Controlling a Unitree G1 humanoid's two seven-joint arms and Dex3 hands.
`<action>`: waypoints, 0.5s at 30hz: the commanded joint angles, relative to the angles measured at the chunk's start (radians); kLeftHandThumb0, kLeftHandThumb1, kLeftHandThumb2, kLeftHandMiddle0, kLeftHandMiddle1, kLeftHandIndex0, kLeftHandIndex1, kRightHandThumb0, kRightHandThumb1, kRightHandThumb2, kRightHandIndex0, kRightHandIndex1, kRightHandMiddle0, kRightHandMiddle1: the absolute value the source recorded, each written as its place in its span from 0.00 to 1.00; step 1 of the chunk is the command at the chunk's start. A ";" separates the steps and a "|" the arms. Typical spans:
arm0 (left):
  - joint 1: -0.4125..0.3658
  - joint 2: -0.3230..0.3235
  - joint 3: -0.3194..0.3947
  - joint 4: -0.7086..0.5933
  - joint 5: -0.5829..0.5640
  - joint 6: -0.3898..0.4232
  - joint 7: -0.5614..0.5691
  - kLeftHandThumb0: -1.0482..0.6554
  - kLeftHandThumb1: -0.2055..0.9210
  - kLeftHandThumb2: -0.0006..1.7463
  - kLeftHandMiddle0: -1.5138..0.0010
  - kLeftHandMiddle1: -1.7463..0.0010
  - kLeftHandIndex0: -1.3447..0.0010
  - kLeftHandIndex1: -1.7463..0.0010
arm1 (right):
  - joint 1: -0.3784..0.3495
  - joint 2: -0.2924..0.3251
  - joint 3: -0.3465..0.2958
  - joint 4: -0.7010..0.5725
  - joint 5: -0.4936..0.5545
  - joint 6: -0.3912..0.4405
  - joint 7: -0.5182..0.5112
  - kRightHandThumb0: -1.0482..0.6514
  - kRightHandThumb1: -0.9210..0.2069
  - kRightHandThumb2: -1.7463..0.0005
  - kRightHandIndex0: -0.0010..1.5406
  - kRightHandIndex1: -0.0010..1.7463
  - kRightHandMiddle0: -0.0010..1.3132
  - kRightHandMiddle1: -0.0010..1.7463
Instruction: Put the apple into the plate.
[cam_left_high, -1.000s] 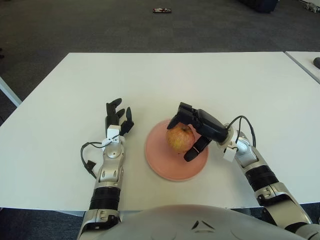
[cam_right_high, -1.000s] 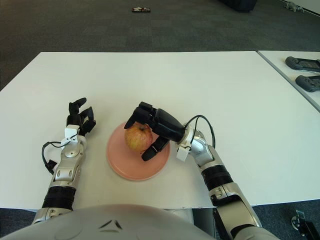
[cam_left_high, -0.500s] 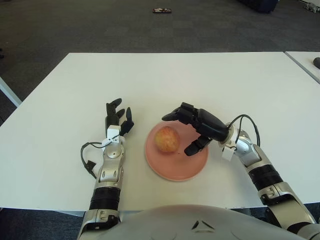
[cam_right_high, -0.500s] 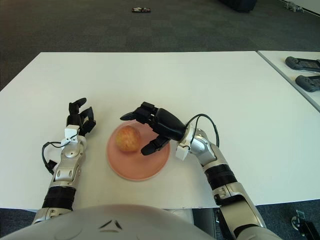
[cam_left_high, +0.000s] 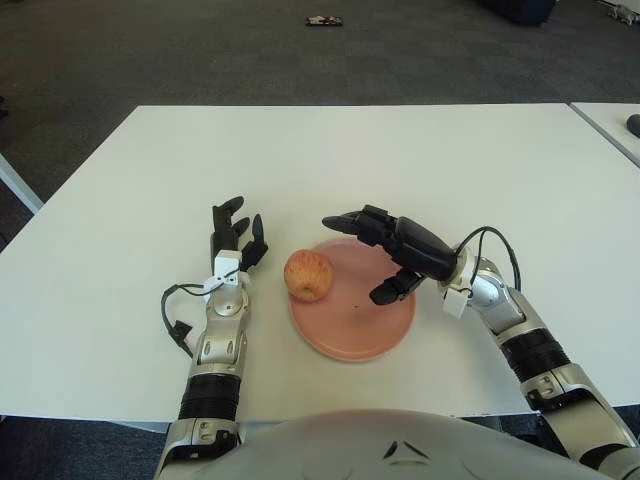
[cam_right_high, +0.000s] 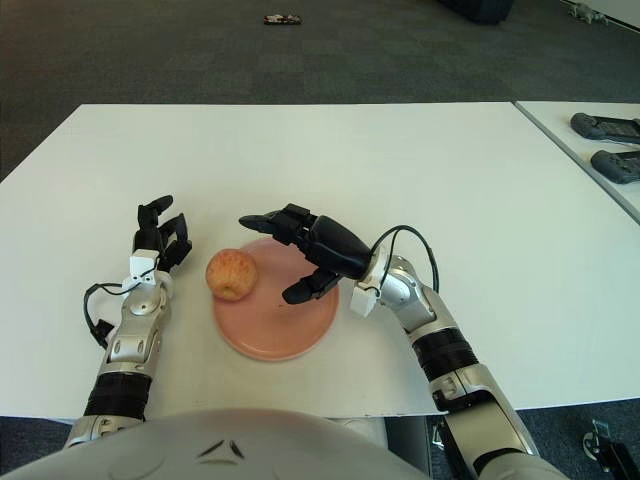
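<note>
A red-yellow apple (cam_left_high: 308, 275) sits at the left rim of the pink plate (cam_left_high: 357, 320), partly over its edge. My right hand (cam_left_high: 375, 250) hovers over the plate's right half with its fingers spread, holding nothing, apart from the apple. My left hand (cam_left_high: 233, 240) rests on the table to the left of the plate, fingers relaxed and empty.
The white table (cam_left_high: 350, 160) stretches wide behind the plate. A second table edge (cam_right_high: 590, 130) at the right carries dark controllers (cam_right_high: 610, 128). A small dark object (cam_left_high: 324, 20) lies on the floor far back.
My right hand let go of the apple and opened. The apple rolled left across the plate to its left rim. The left hand has not moved.
</note>
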 joint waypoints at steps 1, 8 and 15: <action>0.004 0.008 -0.001 0.003 0.010 0.017 0.005 0.14 1.00 0.42 0.82 0.64 1.00 0.47 | 0.000 -0.016 0.003 -0.023 0.019 0.019 0.010 0.12 0.00 0.53 0.00 0.16 0.00 0.05; 0.002 0.006 0.003 0.012 0.009 0.018 0.007 0.14 1.00 0.41 0.82 0.64 1.00 0.46 | -0.005 -0.004 -0.014 -0.027 0.013 0.032 -0.018 0.11 0.00 0.52 0.00 0.14 0.00 0.04; 0.004 0.006 0.009 0.016 0.000 0.008 0.002 0.14 1.00 0.40 0.83 0.65 1.00 0.46 | -0.038 0.034 -0.036 0.035 0.059 0.005 -0.067 0.11 0.00 0.51 0.04 0.14 0.00 0.10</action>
